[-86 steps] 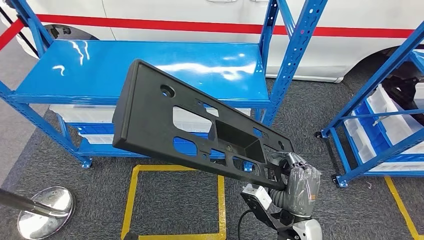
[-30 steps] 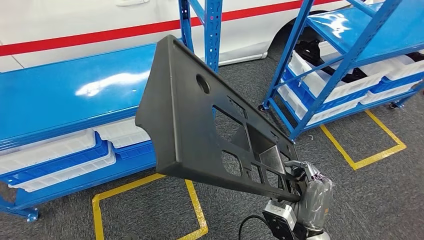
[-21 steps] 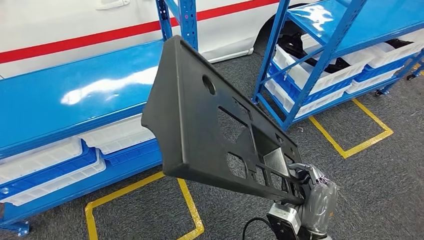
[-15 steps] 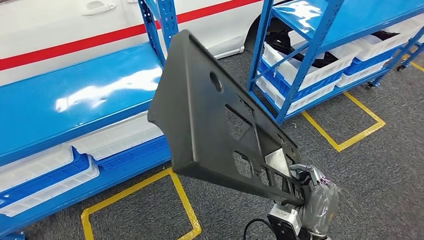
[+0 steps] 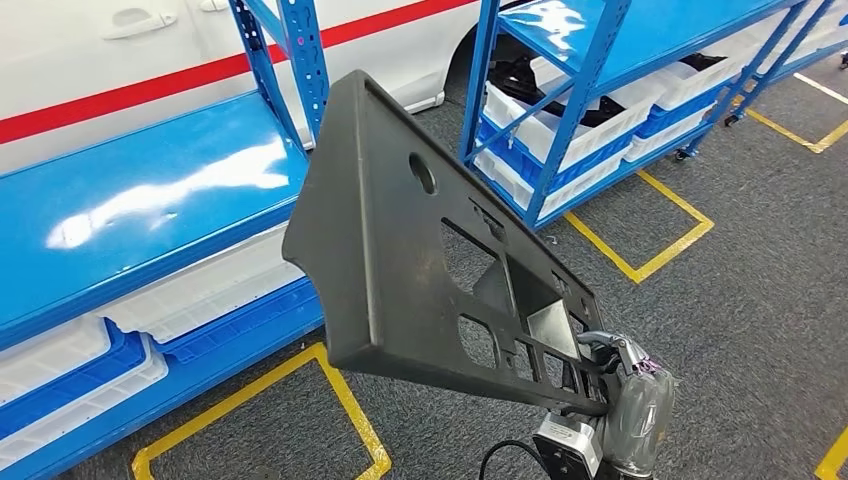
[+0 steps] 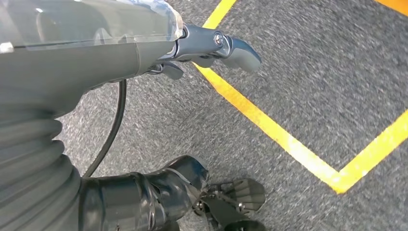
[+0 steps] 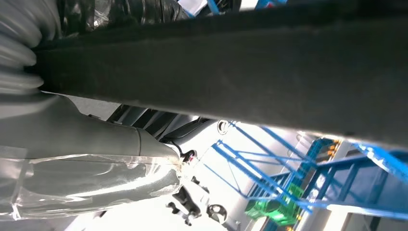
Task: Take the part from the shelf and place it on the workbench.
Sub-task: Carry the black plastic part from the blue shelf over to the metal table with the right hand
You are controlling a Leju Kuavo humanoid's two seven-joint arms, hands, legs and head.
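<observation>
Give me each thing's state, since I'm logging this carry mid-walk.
Black part: held up off the floor, tilted.
Right robot hand: grips the part's lower end.
Left robot hand: holds nothing, over the carpet.
Blue shelf: top bare.

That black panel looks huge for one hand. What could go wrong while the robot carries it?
1. The right hand grips the panel only at one end, so the long free end could lever it loose.
2. That free end sticks out toward the blue shelf and its upright post; turning nearby, it might clip them.
3. The panel blocks much of the head view, so the floor ahead is partly hidden.
</observation>
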